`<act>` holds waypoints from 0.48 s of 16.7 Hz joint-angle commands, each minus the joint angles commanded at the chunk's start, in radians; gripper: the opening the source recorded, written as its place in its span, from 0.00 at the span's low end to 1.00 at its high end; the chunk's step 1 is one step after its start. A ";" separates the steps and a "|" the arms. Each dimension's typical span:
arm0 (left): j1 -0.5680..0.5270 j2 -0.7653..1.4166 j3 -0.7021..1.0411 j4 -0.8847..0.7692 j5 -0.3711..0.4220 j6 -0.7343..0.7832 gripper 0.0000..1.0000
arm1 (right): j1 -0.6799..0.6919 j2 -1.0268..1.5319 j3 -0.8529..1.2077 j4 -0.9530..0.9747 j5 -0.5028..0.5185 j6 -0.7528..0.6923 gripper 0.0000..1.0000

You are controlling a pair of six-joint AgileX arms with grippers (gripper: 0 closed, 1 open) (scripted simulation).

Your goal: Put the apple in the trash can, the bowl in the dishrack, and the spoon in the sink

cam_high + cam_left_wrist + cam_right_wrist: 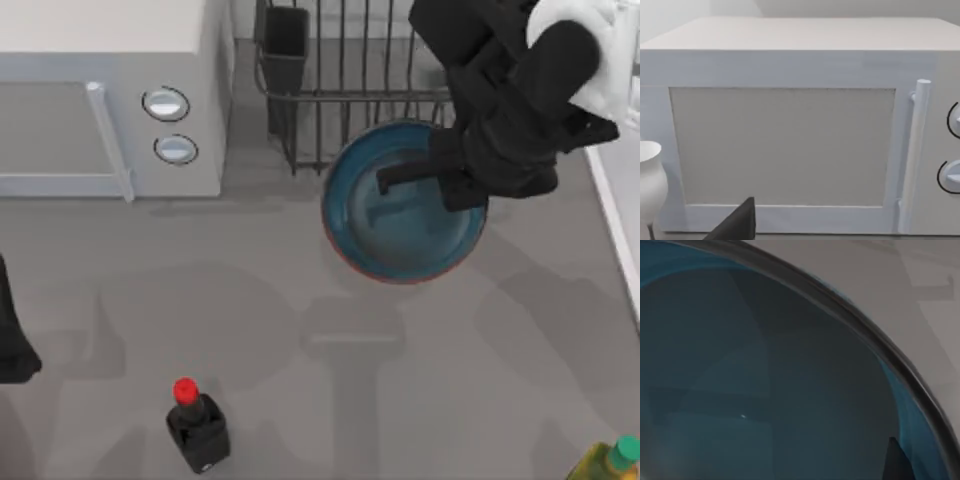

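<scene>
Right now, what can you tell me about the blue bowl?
The bowl is wide, round and glossy blue inside, with a thin reddish-brown rim. It looks glazed, sits upright and is empty. It is just in front of the dishrack, its far edge overlapping the rack's front bars in the top view. The right gripper is at its right rim, one dark finger reaching inside.

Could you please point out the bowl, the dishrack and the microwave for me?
bowl (385, 235): top view, blue inner floor.
dishrack (345, 95): top view, front rail.
microwave (782, 145): left wrist view, door panel.
</scene>
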 joint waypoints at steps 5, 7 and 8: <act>0.000 0.000 0.000 0.000 0.000 0.000 1.00 | 0.173 -0.099 -0.029 0.415 0.346 -0.161 0.00; 0.000 0.000 0.000 0.000 0.000 0.000 1.00 | 0.241 -0.151 -0.042 0.585 0.487 -0.228 0.00; 0.000 0.000 0.000 0.000 0.000 0.000 1.00 | 0.273 -0.177 -0.046 0.662 0.553 -0.258 0.00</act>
